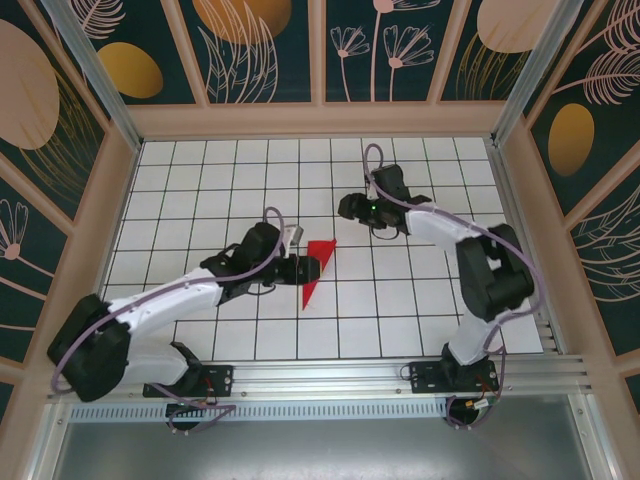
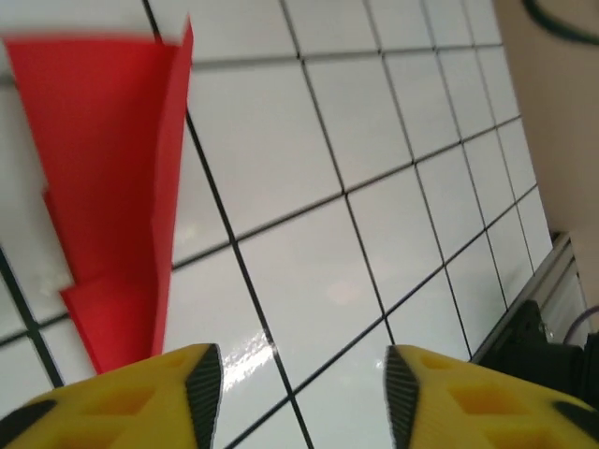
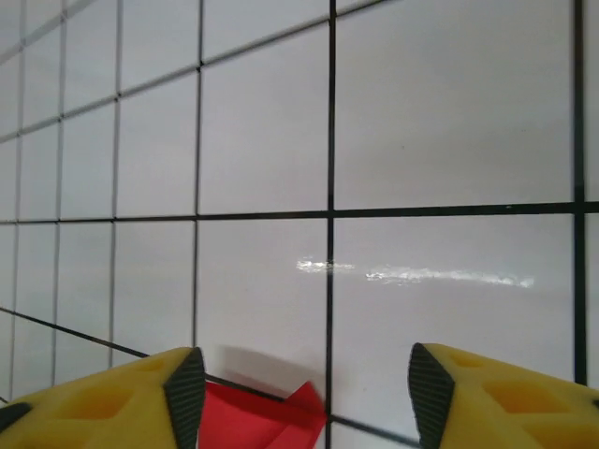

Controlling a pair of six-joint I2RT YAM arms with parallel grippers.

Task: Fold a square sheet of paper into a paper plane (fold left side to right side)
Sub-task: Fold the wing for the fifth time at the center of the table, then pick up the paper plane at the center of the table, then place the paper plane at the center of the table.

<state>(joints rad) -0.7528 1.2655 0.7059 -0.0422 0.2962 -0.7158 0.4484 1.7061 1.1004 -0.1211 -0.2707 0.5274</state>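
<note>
left gripper (image 2: 301,383), spread, sits at 9 o'clock of the paper plane (image 1: 322,252); right gripper (image 3: 306,388), spread, at 1 o'clock. a stray brush could skid it or reopen creases.

Setting: robotics laboratory test cell.
- Enclosure: pale wooden framing (image 1: 320,120) on three sides, fitted with printed botanical wall panels (image 1: 260,50).
- Work area: white surface (image 1: 200,170) ruled in a black grid.
- Mounting: aluminium rail (image 1: 330,372) along the near edge, with two arm bases bolted to it.
- Equipment: left arm (image 1: 160,305) and right arm (image 1: 440,228), white and black; left end effector (image 2: 299,383) and right end effector (image 3: 306,388), both yellow-fingered.
</note>
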